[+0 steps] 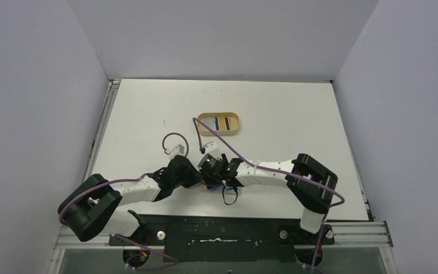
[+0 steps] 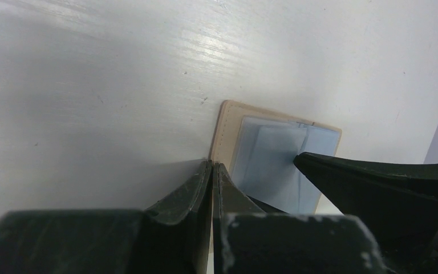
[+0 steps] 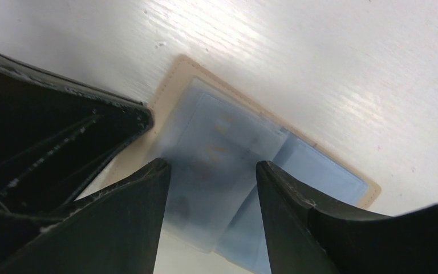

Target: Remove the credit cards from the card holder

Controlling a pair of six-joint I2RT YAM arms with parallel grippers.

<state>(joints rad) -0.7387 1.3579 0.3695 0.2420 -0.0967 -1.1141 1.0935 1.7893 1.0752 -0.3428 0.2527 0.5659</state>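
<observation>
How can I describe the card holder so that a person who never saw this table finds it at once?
On the white table, look by the middle of the near edge, where the left gripper and right gripper meet. The card holder lies under them: a flat tan rectangle showing a light blue card, unlike the oval tray farther back, with its raised rim.

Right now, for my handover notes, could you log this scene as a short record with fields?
card holder: lying flat, between the two pincers
light blue card: partly out of the card holder
left pincer: shut, tips at the card holder's edge
right pincer: open, fingers either side of the light blue card
oval tray: farther back, yellow-orange card inside
task status: light blue card not yet free
</observation>
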